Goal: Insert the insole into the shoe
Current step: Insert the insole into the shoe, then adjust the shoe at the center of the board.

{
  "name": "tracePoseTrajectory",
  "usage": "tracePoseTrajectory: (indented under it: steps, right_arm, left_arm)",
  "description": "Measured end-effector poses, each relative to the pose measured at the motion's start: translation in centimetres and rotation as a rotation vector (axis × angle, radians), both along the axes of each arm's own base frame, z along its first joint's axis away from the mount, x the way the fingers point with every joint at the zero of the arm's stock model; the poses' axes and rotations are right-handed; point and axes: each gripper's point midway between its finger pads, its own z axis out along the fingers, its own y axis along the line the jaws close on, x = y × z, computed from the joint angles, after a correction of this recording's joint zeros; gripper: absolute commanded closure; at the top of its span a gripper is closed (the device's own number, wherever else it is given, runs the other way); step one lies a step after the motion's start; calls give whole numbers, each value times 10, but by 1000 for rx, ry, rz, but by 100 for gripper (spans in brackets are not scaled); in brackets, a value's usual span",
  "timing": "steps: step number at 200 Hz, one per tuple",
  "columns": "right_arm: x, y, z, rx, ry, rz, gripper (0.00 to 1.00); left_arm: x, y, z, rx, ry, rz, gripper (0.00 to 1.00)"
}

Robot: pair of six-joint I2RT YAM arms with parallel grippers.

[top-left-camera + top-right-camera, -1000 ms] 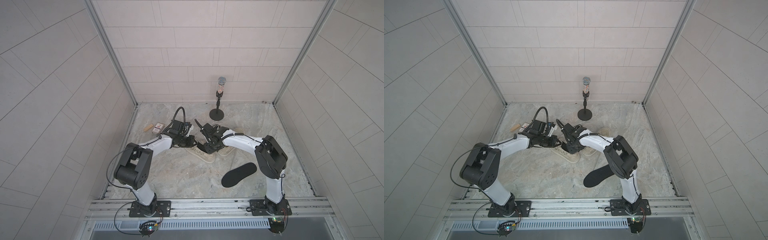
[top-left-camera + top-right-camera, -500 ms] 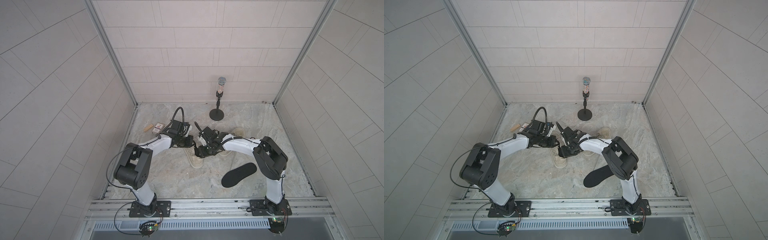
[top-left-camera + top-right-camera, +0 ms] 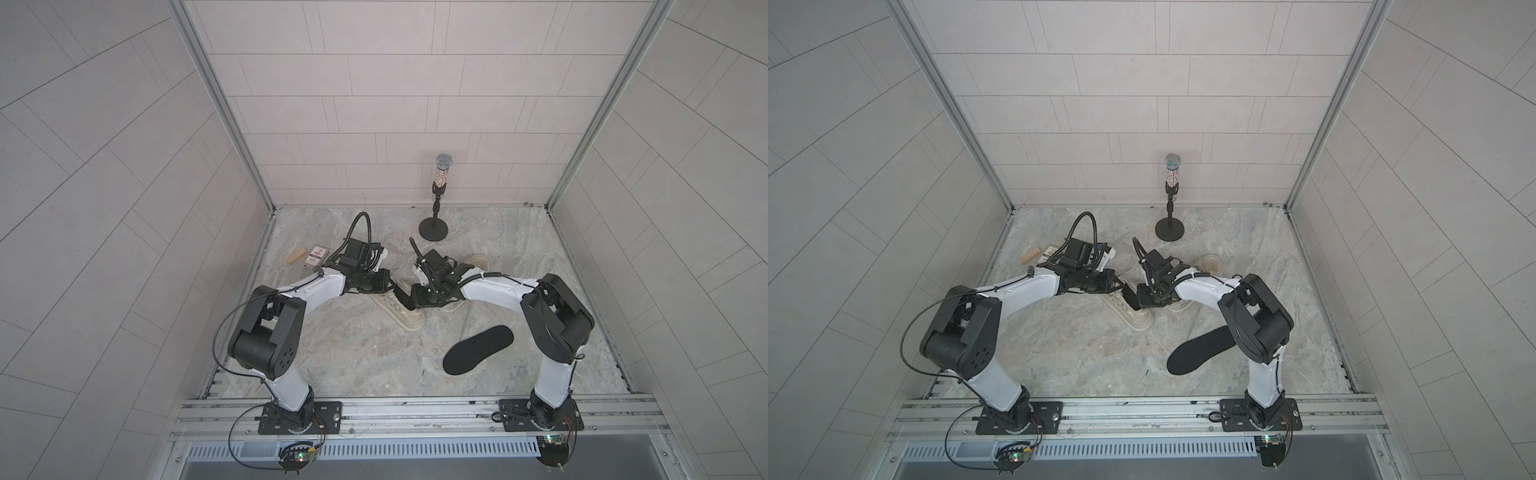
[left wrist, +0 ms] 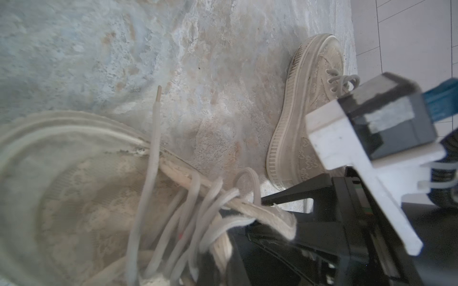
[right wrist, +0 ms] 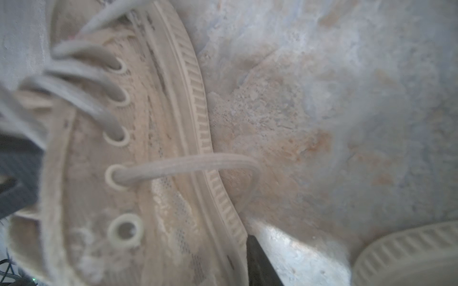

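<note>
Both grippers at the shoe; insole lying free on the floor.

The shoe sits mid-floor with its toe toward the base rail and its opening under the two tools; a second shoe lies behind the right arm. The left gripper is closed tight at the laced edge; whether it pinches fabric cannot be confirmed. The right gripper stands partly apart, one finger outside the sole and the side wall between the jaws; whether they press cannot be told. The insole lies flat on the floor, well apart from the shoe, toward the rail on the right arm's side. Its long axis runs roughly crosswise to the shoe's. Judgement: the right arm is nearer for the pick-up, and the insole needs turning into line before entry.
</note>
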Motion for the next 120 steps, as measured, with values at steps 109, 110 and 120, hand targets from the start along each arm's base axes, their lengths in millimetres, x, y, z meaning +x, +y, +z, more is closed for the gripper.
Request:
tracePoseTrajectory:
  steps: [109, 110, 120]
  right_arm:
    - [0, 35, 2, 18, -45, -106, 81]
    - [-1, 36, 2, 19, -44, -111, 81]
    - [-3, 40, 4, 22, -39, -130, 79]
  left_arm:
    - [14, 13, 2, 70, -20, 93, 56]
    - [14, 14, 3, 73, -24, 92, 56]
    - [16, 16, 8, 88, -29, 115, 52]
